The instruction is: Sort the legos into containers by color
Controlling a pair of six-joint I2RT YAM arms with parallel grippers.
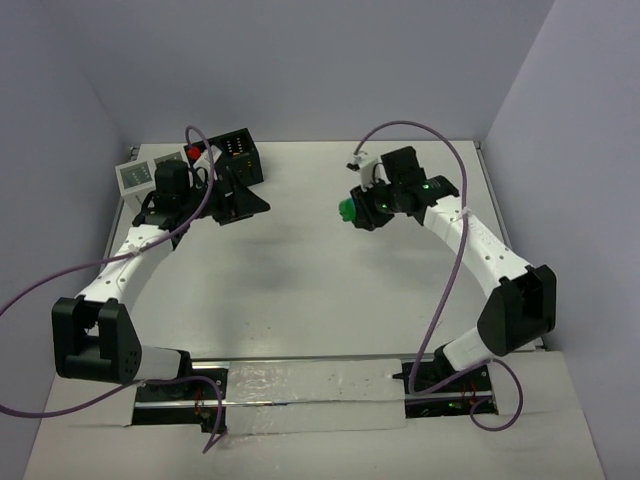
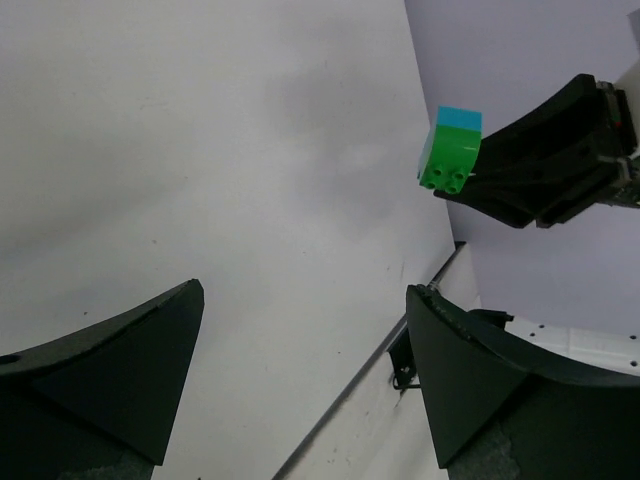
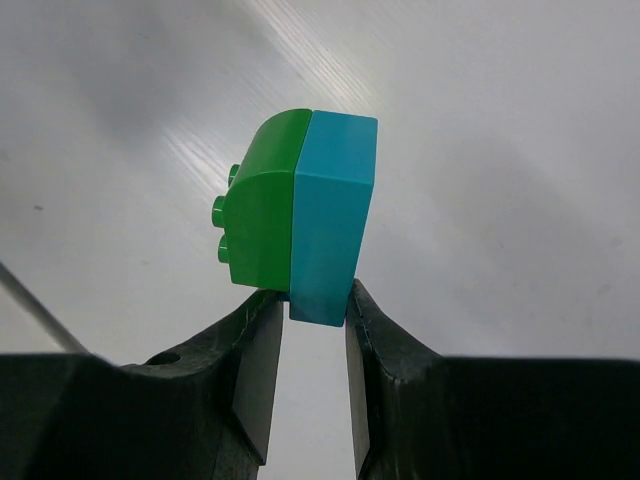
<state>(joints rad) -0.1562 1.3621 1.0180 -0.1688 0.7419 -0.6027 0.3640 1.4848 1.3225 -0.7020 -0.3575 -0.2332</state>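
**Surface and room.** The desk (image 1: 320, 290) is a plain white board. Pale lavender walls close it off at the back, left and right. Both arm bases sit on a mounting rail (image 1: 300, 385) at the near edge, and purple cables (image 1: 450, 250) trail along each arm.

**Containers.** The black container (image 1: 240, 152) and the white container (image 1: 135, 177) stand at the back left of the desk, near each other. A red brick (image 1: 195, 153) shows between them. What it rests on cannot be told.

**Held piece.** The lego piece (image 3: 300, 230) is a rounded green half joined face to face with a teal half. It is held off the surface over the middle of the desk, right of centre.
- Long axis: in line with the right fingers (image 3: 250, 370), running straight out from their tips toward the left side of the desk.
- Studs: on the green half, crosswise to that axis. They face left in the right wrist view and downward in the left wrist view, where the teal half lies uppermost (image 2: 452, 148).

**Right jaws.** Pinching the near end of the piece, chiefly the teal half. The green half overhangs one fingertip.

**Left jaws.** Spread wide near the containers, with nothing between them; bare desk shows through the gap between the fingers (image 2: 130, 370).
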